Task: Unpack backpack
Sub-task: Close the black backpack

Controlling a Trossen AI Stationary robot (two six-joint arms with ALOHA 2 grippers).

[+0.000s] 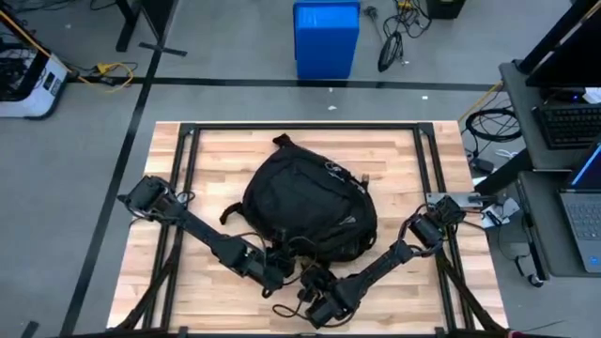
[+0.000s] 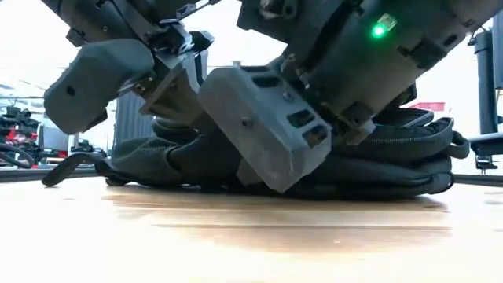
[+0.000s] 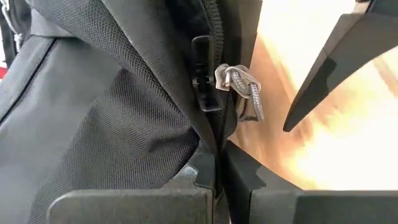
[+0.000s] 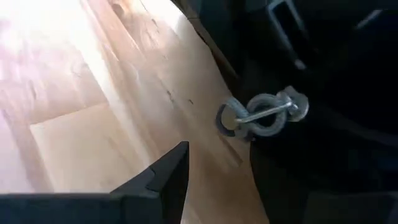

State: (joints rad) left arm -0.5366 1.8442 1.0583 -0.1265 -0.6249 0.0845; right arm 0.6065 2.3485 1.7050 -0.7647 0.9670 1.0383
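Observation:
The black backpack (image 1: 310, 202) lies flat in the middle of the wooden table (image 1: 216, 150), its bottom side on the wood (image 2: 377, 161). My left gripper (image 1: 277, 270) is at the backpack's near edge, shut on its fabric next to the zipper (image 3: 208, 74). A zipper pull with a grey cord loop (image 3: 239, 84) hangs just ahead of those fingers. My right gripper (image 1: 319, 305) hovers low over the wood at the same near edge. It is open and touches nothing, with the zipper pull (image 4: 261, 115) ahead of its fingertips. One finger (image 4: 168, 180) shows clearly. My left gripper (image 3: 216, 180) pinches the fabric fold beside the zipper track (image 3: 211, 146) between its two fingers, at the backpack's near edge. The fingers come in low from the table's near left side. The backpack stays on the table.
A black metal frame (image 1: 300, 127) runs around the tabletop. A shoulder strap (image 2: 67, 167) trails on the wood left of the backpack. Beyond the far edge a blue box (image 1: 326, 38) stands on the floor, and a desk with a laptop (image 1: 582, 211) stands at the right.

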